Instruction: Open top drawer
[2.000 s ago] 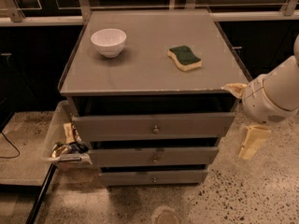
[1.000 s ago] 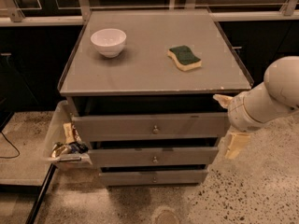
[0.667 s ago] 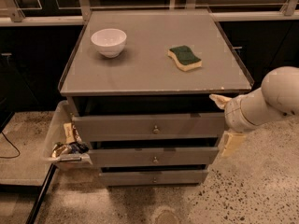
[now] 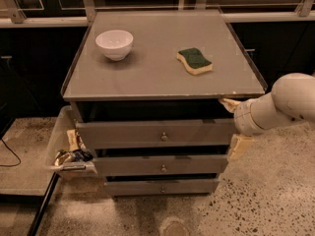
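The top drawer [image 4: 123, 133] is the widest grey front, just under the cabinet's top, with a small round metal knob [image 4: 164, 137] at its centre. A dark gap shows above the front. My gripper [image 4: 228, 129] is at the drawer's right end, on a white arm [image 4: 290, 102] that comes in from the right. Its two cream fingers are spread apart, one [image 4: 229, 104] by the top's front right corner and one [image 4: 238, 147] lower, beside the front's right edge. It holds nothing and is well right of the knob.
Two narrower drawer fronts [image 4: 162, 165] [image 4: 162, 186] sit below. A white bowl [image 4: 114, 44] and a green-and-yellow sponge [image 4: 195, 61] lie on the cabinet's top [image 4: 147, 77]. A clear bin with rubbish [image 4: 66, 151] stands at the left, beside a black pole [image 4: 42, 208].
My arm and gripper have moved left and down, from right of the cabinet to the right end of the top drawer. The drawers have not moved.
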Controlling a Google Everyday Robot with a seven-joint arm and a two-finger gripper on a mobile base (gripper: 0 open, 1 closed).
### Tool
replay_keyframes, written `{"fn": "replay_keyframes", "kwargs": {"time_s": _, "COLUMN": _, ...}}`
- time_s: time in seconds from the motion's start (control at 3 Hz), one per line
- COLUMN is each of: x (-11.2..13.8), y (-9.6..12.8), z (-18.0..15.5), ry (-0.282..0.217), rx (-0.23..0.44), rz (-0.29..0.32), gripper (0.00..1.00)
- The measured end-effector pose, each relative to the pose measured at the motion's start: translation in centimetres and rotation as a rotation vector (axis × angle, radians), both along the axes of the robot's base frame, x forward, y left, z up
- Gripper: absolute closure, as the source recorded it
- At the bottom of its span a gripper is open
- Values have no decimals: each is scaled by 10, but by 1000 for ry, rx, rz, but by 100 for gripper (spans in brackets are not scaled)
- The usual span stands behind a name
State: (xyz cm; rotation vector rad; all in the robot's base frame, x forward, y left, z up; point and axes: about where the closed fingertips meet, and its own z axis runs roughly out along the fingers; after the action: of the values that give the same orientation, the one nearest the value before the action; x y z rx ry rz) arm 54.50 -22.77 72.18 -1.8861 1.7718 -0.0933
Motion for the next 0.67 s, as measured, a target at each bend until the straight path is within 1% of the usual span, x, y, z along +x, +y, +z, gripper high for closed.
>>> {"fn": "replay_keyframes", "kwargs": {"time_s": 0.33, "x": 8, "y": 10, "z": -26, "ry": 23, "rx": 5, "rz": -4, "gripper": 0}}
{"fn": "replay_keyframes", "kwargs": {"time_s": 0.67, "x": 21, "y": 20, "z": -48, "ry": 39, "rx": 8, "rz": 2, "gripper": 0}}
